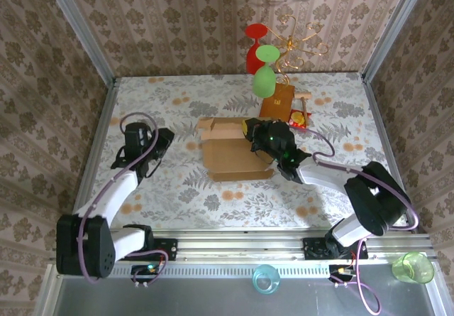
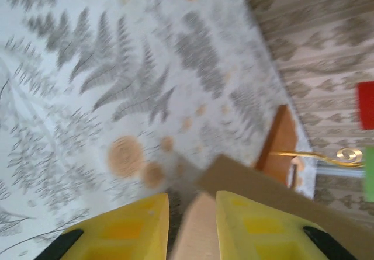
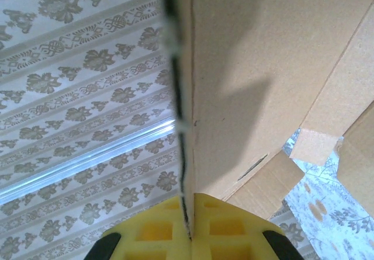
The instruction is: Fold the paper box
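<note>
At the middle of the floral-patterned table [image 1: 177, 202], the plain light-brown corrugated cardboard paper box [image 1: 230, 158] sat with flaps raised. The right gripper [image 3: 188, 207] pinched one cardboard panel edge-on between its yellow fingers. The left gripper [image 2: 193, 204] hovered to the box's left, fingers spread, holding nothing.

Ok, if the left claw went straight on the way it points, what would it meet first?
Most likely the paper box: its cardboard edge lies just ahead of the open left claw, in line with the gap. Blur makes the depth uncertain.
</note>
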